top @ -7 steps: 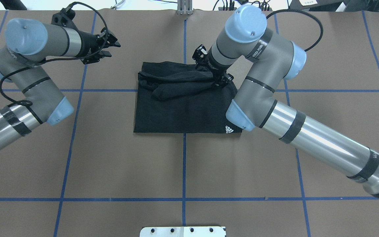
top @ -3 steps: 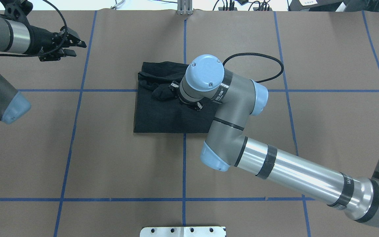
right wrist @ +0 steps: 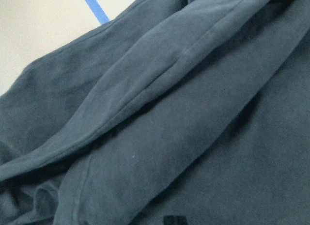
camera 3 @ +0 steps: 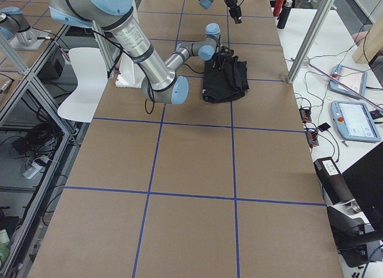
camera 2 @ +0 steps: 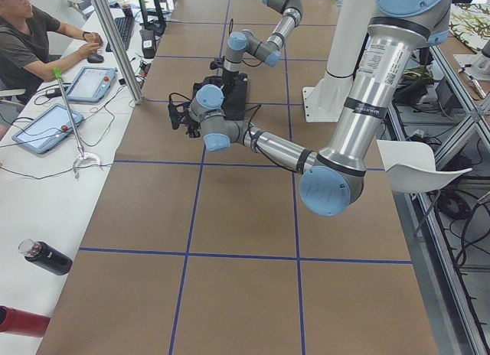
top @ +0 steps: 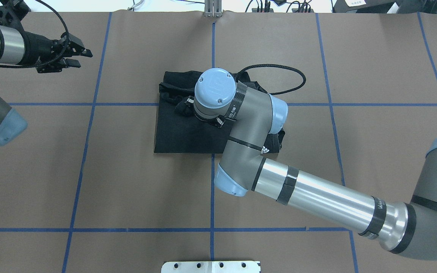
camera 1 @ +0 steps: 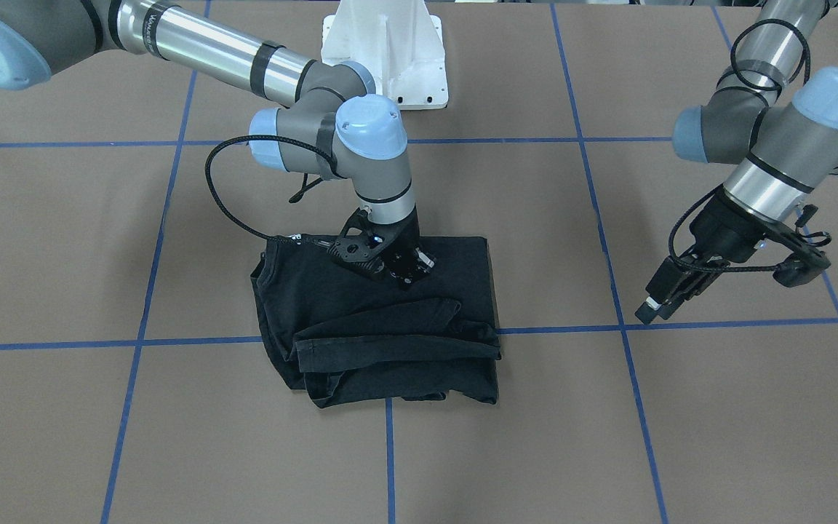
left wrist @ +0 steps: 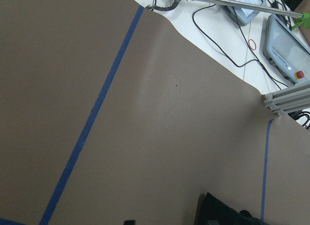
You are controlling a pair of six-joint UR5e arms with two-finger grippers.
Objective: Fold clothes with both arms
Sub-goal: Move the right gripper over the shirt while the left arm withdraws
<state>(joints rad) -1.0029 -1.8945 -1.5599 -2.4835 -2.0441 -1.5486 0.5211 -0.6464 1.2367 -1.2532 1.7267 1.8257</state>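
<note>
The black T-shirt (camera 1: 390,356) lies folded in a rough square at the table's middle (top: 180,132), with a bunched strip of fabric (camera 1: 375,327) along its far edge. Its chest graphic is hidden; a small white logo (top: 264,149) shows at one corner. My right gripper (camera 1: 408,276) points down onto the middle of the shirt. In the overhead view the wrist hides it. It is shut. The right wrist view shows close dark fabric folds (right wrist: 169,113). My left gripper (top: 78,57) is open and empty above bare table, far left of the shirt (camera 1: 649,311).
The white pedestal base (camera 1: 382,51) stands at the table's near edge. Blue tape lines (top: 212,189) grid the brown table cover. A white bench with tablets (camera 2: 46,125), cables and a seated person (camera 2: 31,41) runs along the far side. A metal post (camera 3: 314,32) stands at the table's edge.
My right arm swung from the shirt's far right corner to over its middle, and the bunched strip stayed where it was. My left arm pulled back to the left, away from the shirt.
</note>
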